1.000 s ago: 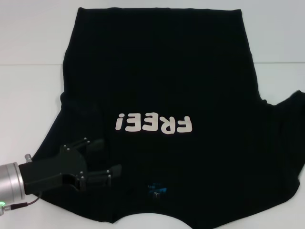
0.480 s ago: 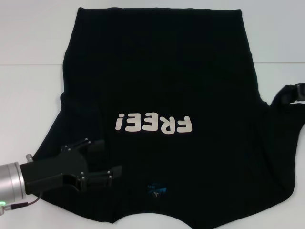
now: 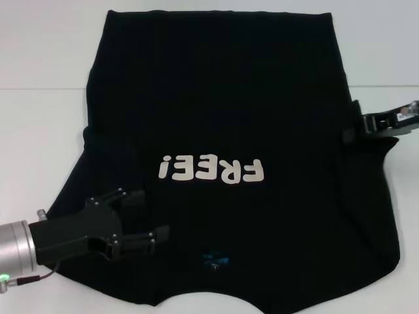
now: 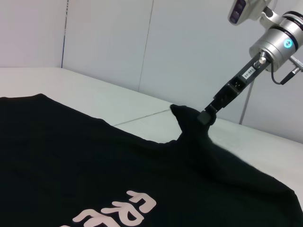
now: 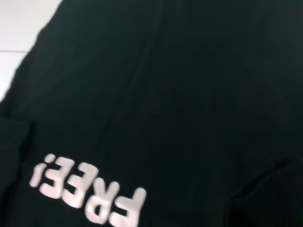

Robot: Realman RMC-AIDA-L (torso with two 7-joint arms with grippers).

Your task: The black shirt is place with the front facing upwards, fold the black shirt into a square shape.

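The black shirt [image 3: 222, 98] lies front up on the white table [image 3: 39, 144], its white "FREE!" lettering [image 3: 211, 170] mid-chest and its blue neck label [image 3: 214, 260] near the front edge. My right gripper [image 3: 353, 127] is shut on the shirt's right sleeve and holds it lifted at the body's right edge. The left wrist view shows this pinch [image 4: 207, 116] with the cloth drawn up into a peak [image 4: 187, 120]. My left gripper [image 3: 152, 214] is open and empty, low over the shirt's left shoulder area. The right wrist view shows the shirt [image 5: 180, 94] and the lettering [image 5: 90, 194].
A table seam [image 3: 39, 88] runs across at the far left and right. The shirt's hem [image 3: 219, 13] reaches near the far edge. Pale wall panels [image 4: 109, 42] stand behind the table in the left wrist view.
My right gripper has come in from the right with the right sleeve and carried it left toward the body. The spread sleeve is gone from the table. The left gripper has barely moved.
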